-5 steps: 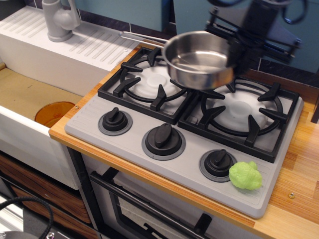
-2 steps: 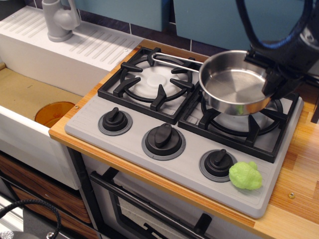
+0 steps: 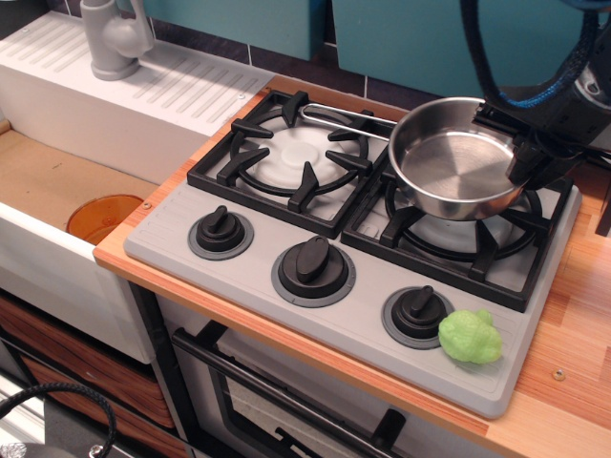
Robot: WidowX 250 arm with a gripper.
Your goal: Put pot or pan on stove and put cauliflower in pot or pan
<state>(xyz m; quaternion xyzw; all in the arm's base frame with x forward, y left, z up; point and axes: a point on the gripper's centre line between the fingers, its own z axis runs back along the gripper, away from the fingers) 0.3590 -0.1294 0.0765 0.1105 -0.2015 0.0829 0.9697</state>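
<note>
The shiny steel pan [image 3: 453, 172] is over the right burner of the grey stove [image 3: 286, 239], tilted a little, its thin wire handle [image 3: 344, 116] reaching left over the left burner. My gripper [image 3: 530, 162] is shut on the pan's right rim, its black body rising to the top right. I cannot tell whether the pan rests on the grate or hangs just above it. The lime-green cauliflower [image 3: 470, 336] lies on the stove's front right corner, beside the right knob [image 3: 417, 311]. The pan is empty.
A white sink unit [image 3: 143, 95] with a grey tap [image 3: 113, 38] stands to the left. An orange disc [image 3: 103, 216] lies in the sink basin. The wooden counter [image 3: 573, 315] runs along the stove's right. Dark cables [image 3: 535, 67] hang above the pan.
The gripper carried the pan from above the left burner's back edge rightward to over the right burner, then lowered it slightly. The cauliflower has not moved.
</note>
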